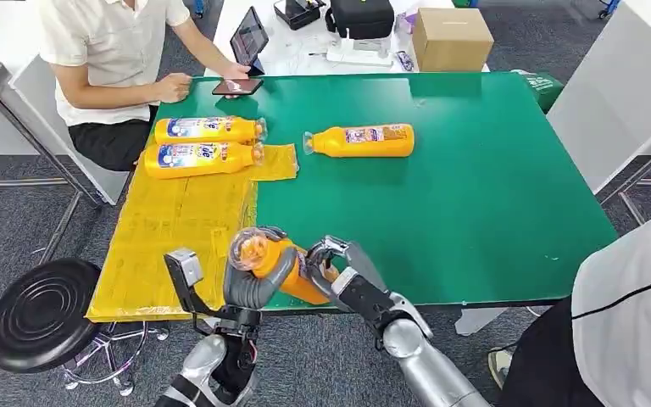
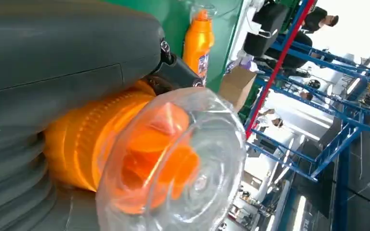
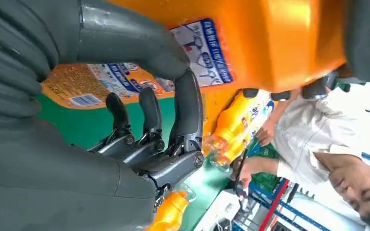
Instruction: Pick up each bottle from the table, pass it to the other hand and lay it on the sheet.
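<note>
An orange bottle (image 1: 295,271) with a clear cap hangs over the table's front edge, held from both sides. My left hand (image 1: 253,284) grips its cap end (image 2: 173,159), the grey thumb (image 2: 62,57) lying across the neck. My right hand (image 1: 349,280) holds its body, with the thumb (image 3: 125,43) on the label (image 3: 202,53) and the dark fingers (image 3: 185,110) under it. Two more orange bottles (image 1: 208,130) (image 1: 199,158) lie side by side on the yellow sheet (image 1: 161,246). Another bottle (image 1: 360,141) lies on the green table (image 1: 475,195).
A person in a white shirt (image 1: 106,51) sits at the back left, with a phone (image 1: 237,86) and tablet by their hand. A black stool (image 1: 38,309) stands at the front left. A cardboard box (image 1: 451,38) sits behind the table. Another person (image 1: 627,322) stands at the right.
</note>
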Controlling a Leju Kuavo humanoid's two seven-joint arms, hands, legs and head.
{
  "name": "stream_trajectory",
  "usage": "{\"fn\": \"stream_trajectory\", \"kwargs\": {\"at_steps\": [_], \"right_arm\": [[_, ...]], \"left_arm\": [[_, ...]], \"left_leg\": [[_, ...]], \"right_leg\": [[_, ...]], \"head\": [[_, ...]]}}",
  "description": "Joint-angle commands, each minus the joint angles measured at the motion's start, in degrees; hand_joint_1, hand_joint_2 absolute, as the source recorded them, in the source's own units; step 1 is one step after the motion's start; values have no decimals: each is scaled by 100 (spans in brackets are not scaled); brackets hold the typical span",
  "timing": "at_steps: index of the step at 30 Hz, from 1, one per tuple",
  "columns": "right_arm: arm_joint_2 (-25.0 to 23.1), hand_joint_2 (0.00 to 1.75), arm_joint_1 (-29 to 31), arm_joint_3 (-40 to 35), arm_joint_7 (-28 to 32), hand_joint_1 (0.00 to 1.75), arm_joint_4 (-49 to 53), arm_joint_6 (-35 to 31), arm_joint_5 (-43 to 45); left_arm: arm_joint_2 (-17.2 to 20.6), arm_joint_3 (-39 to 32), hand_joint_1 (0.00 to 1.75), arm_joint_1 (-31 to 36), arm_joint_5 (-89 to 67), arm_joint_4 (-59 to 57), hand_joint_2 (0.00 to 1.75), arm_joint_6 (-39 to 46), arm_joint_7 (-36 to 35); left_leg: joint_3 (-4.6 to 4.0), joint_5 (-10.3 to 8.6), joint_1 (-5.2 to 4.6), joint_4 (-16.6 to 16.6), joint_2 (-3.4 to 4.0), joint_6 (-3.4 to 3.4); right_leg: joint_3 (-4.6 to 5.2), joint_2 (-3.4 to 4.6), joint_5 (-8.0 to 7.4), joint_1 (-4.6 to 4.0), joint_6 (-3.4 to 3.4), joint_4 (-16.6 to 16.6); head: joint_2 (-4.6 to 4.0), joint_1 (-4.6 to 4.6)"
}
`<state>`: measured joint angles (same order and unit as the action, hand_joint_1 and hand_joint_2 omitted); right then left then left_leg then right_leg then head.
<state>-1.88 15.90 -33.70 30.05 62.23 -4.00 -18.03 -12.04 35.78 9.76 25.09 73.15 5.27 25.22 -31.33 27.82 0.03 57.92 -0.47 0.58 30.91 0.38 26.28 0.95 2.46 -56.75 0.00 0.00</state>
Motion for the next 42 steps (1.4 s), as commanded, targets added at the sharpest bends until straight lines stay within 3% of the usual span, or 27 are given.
{"fn": "stream_trajectory", "kwargs": {"at_steps": [1,4,5,6,8,10,21,27,34,38,42], "right_arm": [[57,175,-153,22,7,126,-83,3,-52],[56,175,-199,79,20,115,-60,-19,-62],[55,175,-238,129,31,99,-37,-33,-76],[55,175,-260,148,35,99,-20,-41,-82],[63,175,-324,219,45,79,26,-44,-113],[66,175,-331,225,46,70,30,-44,-117],[43,175,-386,346,68,61,93,-44,-160],[30,175,-396,411,81,47,146,-25,-203],[17,175,-404,431,91,45,162,-7,-230],[-45,175,-273,417,130,37,71,82,-296],[-168,175,-94,412,142,33,-89,167,-330]], "left_arm": [[161,-247,175,48,68,340,175,-16,-140],[161,-248,175,94,-49,381,175,110,-180],[180,-220,175,133,-388,388,175,403,-54],[183,-202,175,143,-516,396,175,488,-6],[198,-181,175,210,-799,415,175,658,49],[223,-170,175,242,-849,424,175,657,46],[313,-175,175,360,-1441,428,175,934,81],[368,-253,175,513,-2080,547,175,1283,207],[373,-307,175,543,-2216,685,175,1311,190],[406,-280,175,783,-4279,439,175,2849,335],[386,-424,175,965,-5655,160,175,3314,-151]], "left_leg": [[-1,-3,5,-3,2,-6],[-2,-3,7,-2,-1,-7],[-2,-2,4,-2,0,-6],[-2,-3,7,-3,2,-7],[-5,-4,6,-1,-2,-6],[-9,-6,6,-1,-4,-5],[-10,-4,3,0,0,-6],[-15,-4,4,2,1,-6],[-15,-4,4,2,6,-6],[-16,-4,5,3,1,-7],[-17,-5,5,4,7,-7]], "right_leg": [[0,-4,-3,-7,-11,5],[1,-8,-2,-8,-14,3],[1,-5,-2,-6,-11,3],[1,-5,-4,-8,-13,6],[2,-9,-4,-8,-12,4],[6,-11,-5,-7,-11,3],[9,-6,-3,-5,-10,1],[14,-5,-5,-5,-10,-1],[15,0,-5,-6,-11,0],[13,-6,-4,-7,-12,0],[16,0,-6,-7,-12,-4]], "head": [[0,-2],[0,-2],[0,-2],[0,-2],[0,-2],[0,-2],[0,-2],[0,-2],[0,-2],[0,-2],[0,-2]]}}
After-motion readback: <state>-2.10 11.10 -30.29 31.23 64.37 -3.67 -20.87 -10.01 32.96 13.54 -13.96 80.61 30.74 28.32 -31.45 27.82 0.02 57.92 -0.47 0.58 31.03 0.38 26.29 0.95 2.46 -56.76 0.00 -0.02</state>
